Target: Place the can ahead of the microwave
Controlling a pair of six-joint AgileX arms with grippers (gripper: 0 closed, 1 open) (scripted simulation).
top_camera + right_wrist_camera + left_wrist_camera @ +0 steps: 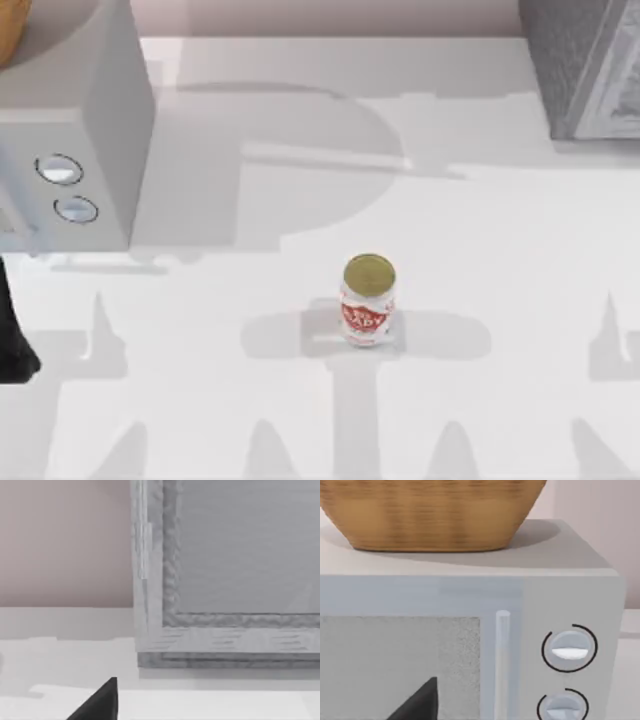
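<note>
a white worktop seen from above. the can stands upright near the middle of the worktop, a little toward the near edge, alone and well apart from both appliances. its round gold top faces up and its red label faces the near edge. nothing touches it.

the microwave sits at the far left corner of the worktop, its two round dials on the face turned toward the near edge. in the left wrist view the microwave is close up, with a speckled door window, a pale vertical handle and the dials beside it. a woven basket rests on top of the microwave; what is in it cannot be told.

a darker speckled box with a pale framed panel sits at the far right corner.

a dark part of the left arm shows at the left edge of the worktop, near the microwave's front. a dark finger tip of the left end effector shows in the left wrist view, and one of the right end effector in the right wrist view, facing the speckled box. how far open either end effector is cannot be told; neither has hold of the can.
</note>
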